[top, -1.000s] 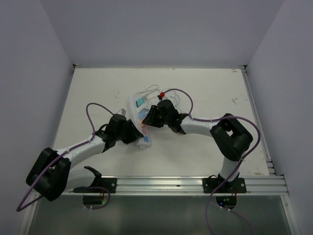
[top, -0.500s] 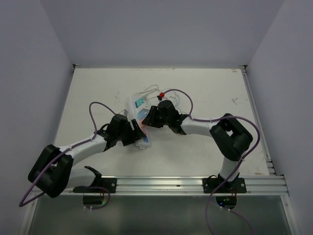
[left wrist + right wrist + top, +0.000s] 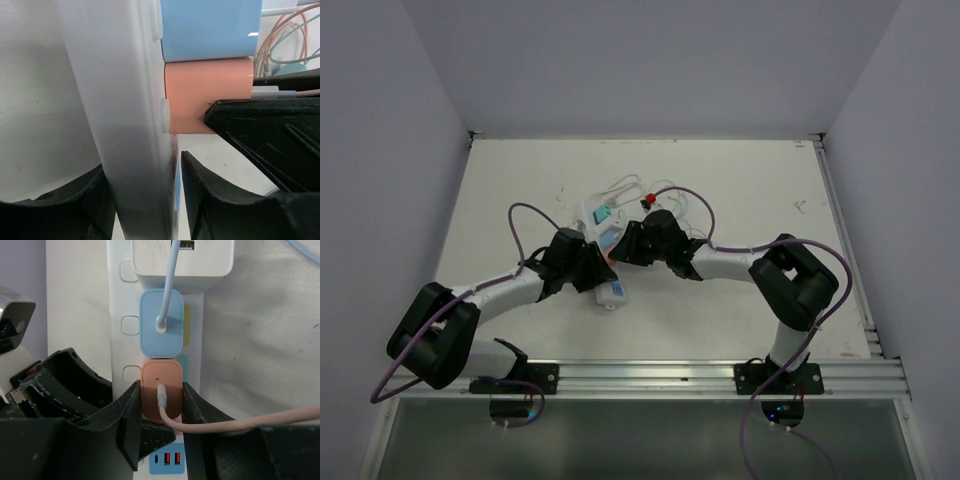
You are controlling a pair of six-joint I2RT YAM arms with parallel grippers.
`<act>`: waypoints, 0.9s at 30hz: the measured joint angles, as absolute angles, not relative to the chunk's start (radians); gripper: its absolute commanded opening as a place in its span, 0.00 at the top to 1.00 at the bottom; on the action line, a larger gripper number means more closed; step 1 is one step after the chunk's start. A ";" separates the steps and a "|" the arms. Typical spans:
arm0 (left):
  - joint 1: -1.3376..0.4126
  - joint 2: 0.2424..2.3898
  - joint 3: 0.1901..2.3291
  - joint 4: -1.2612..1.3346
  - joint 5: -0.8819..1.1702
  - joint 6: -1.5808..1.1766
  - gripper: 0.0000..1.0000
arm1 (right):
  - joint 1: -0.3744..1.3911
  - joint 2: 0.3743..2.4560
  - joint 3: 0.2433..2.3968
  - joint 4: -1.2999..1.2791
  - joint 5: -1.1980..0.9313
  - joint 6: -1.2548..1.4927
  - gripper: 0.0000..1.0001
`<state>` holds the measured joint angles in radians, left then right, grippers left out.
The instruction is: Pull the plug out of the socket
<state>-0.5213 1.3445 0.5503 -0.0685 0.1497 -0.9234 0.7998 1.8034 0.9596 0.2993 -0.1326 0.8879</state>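
socket (image 3: 614, 289) lengthwise near-to-far, right hand (image 3: 160, 412) clenching pink plug (image 3: 160, 376), left hand (image 3: 142, 200) straddling it (grip unclear)

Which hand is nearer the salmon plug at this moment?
Right. The right hand grips the salmon plug between its fingers; the left hand straddles the socket just beside that plug.

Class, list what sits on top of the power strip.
A white adapter, a blue plug and an orange plug, clamped by the right end effector. The strip's outlets beneath them are covered.
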 measured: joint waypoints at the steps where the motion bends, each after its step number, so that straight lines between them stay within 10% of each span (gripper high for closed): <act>1: -0.519 1.345 0.550 -0.069 0.150 -0.923 0.50 | 0.801 1.803 0.958 0.301 -0.133 0.889 1.00; 10: -0.491 1.342 0.525 -0.019 0.184 -0.942 0.98 | 0.799 1.790 0.936 0.316 -0.129 0.899 1.00; 27: -0.502 1.255 0.373 0.120 0.251 -1.033 1.00 | 0.823 1.707 0.840 0.320 -0.117 0.934 1.00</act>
<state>-0.5022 1.2549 0.3733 0.1204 0.2508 -1.0332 0.8227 1.7069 0.8402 0.3202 -0.1169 0.9337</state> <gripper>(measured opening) 0.394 0.360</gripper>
